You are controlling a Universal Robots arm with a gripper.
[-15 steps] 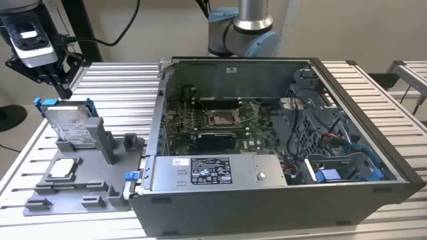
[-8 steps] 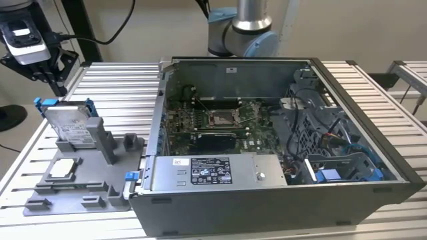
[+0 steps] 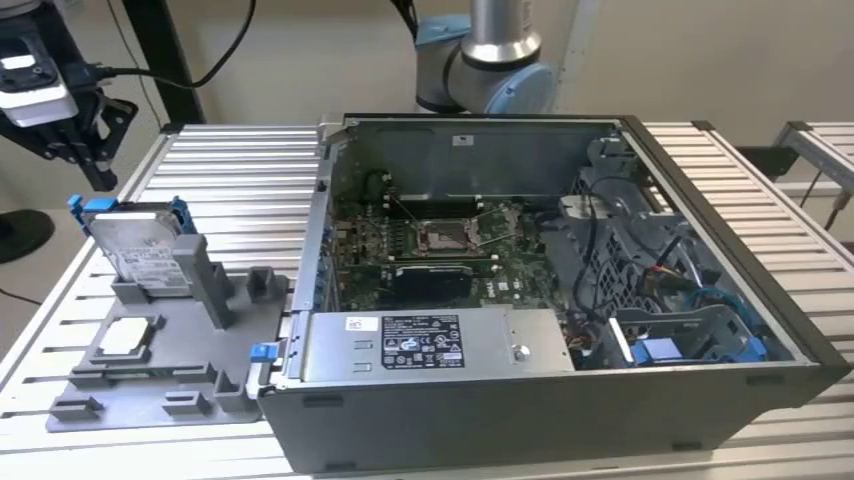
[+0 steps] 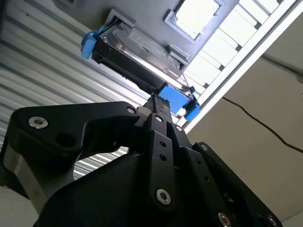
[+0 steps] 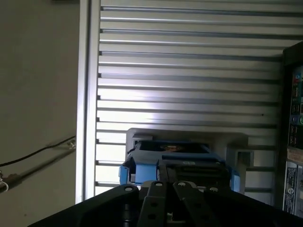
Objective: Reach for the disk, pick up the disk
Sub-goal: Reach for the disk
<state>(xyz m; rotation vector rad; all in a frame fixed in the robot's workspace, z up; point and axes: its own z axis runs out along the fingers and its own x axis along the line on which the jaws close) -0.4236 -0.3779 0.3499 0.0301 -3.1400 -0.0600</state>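
The reach is judged to be under way and the pick-up not yet made: nothing is held. The rectangular silver metal disk with a white label and blue plastic side rails is seen standing on edge in a slot of the grey plastic holder. That holder is set on the ribbed aluminium counter, on the exterior view's left of the open dark-grey metal computer case.

The black claw is found above the disk and a little toward the exterior view's left — near it but apart, with no contact shown. In the first wrist view the disk is seen just beyond the claw, its blue rails showing on either side of it. The claw is seen to be closed in the wrist views. Left undone, as judged here, are contact, grip and lift.
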